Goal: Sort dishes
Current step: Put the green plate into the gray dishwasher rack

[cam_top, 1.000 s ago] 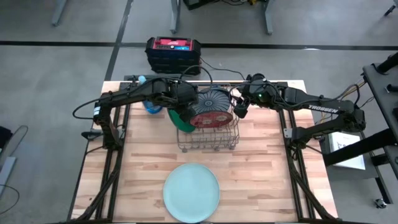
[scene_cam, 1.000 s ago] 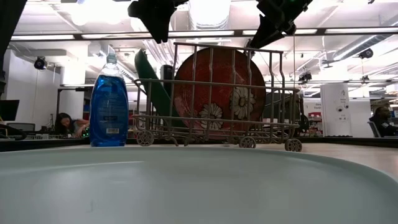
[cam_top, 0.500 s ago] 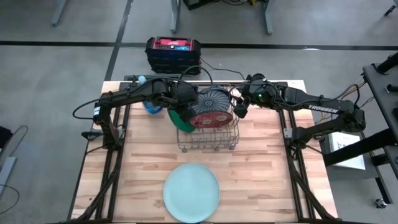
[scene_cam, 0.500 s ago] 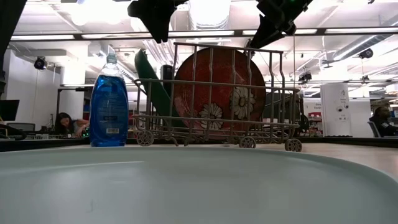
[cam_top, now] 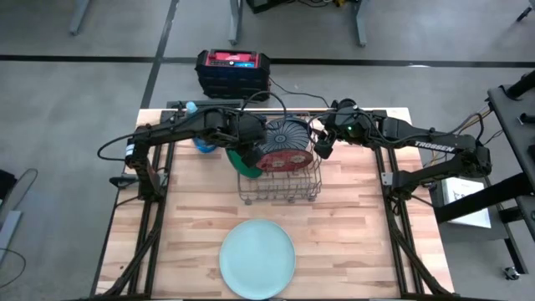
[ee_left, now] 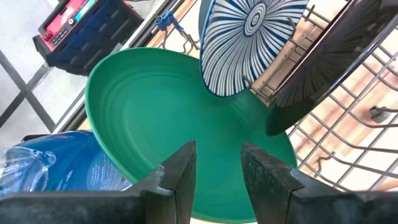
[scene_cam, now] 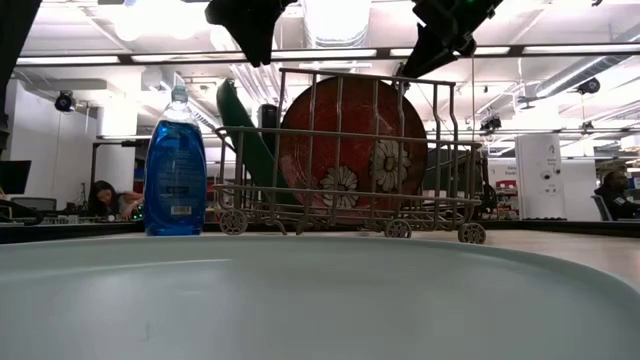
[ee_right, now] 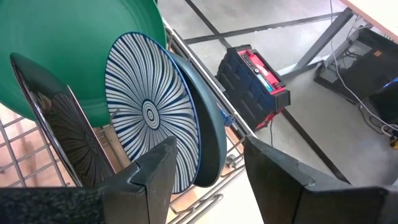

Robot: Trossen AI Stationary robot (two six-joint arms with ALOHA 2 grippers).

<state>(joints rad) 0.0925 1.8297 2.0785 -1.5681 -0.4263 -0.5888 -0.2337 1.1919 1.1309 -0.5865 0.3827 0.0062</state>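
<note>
Nothing is shifting across the last second: both arms are hanging exactly where they were and every dish is sitting as before, so I judge the sorting to be paused between moves rather than advancing. The wire rack is serving as the landmark. The left gripper is hovering at the rack's left end with its fingers parted and holding nothing, aimed at the big green plate that is leaning on edge against that end. The right gripper is hovering at the rack's right rear corner, fingers likewise parted and empty, facing the striped plate standing upright in the rack with a dark teal plate just behind it. The red flowered plate is standing at the rack's front. A pale green plate is lying flat on the table well in front of the rack. The blue soap bottle is standing just left of the rack, close beside the green plate, so it may be crowding the left gripper's reach; the rack's wires are also fencing in the upright plates. A black and red case is sitting on the floor behind the rack
</note>
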